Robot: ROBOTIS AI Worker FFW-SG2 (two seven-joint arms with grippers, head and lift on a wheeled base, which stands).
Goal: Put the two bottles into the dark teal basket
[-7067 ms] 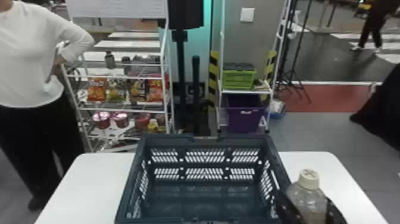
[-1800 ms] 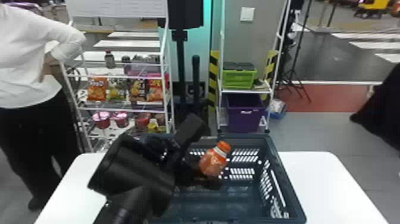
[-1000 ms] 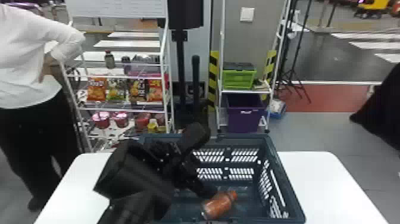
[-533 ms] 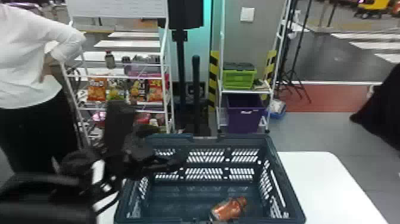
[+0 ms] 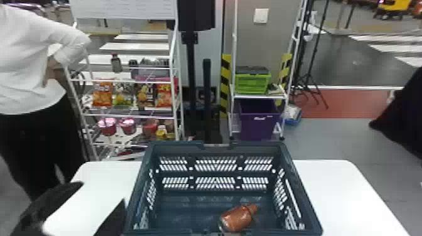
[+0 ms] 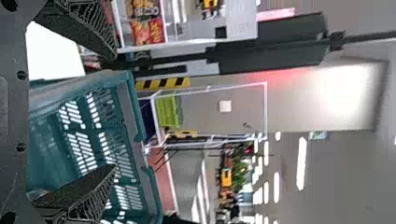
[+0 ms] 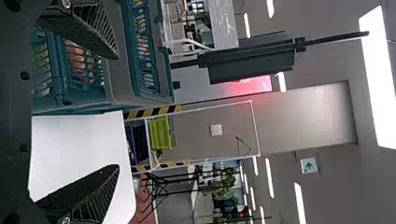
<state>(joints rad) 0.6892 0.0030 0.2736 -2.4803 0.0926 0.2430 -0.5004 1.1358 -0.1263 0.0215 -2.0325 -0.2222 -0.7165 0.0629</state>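
At the lower left of the head view, my left gripper (image 5: 103, 192) stands open, left of the dark teal basket (image 5: 216, 147). An orange-brown bottle (image 5: 237, 218) lies on its side on the basket floor, front right of centre, its capped end pointing right and slightly back. In the left wrist view, the spread fingers of my left gripper (image 6: 114, 111) have nothing between them, with the basket (image 6: 130, 105) beyond. My right gripper (image 7: 116, 112) is open and holds nothing, beside the basket (image 7: 114, 74); reddish-orange shapes show through that basket's slots.
The white table (image 5: 342, 194) extends on both sides of the basket. Behind it stand a snack rack (image 5: 125, 114) and a shelf with a green crate (image 5: 252, 82) and a purple bin (image 5: 259, 117). A person stands behind the table at the left.
My left gripper has let go of the orange-brown bottle inside the basket and moved out to the left. The clear bottle seen earliest at the basket's right has left that spot.
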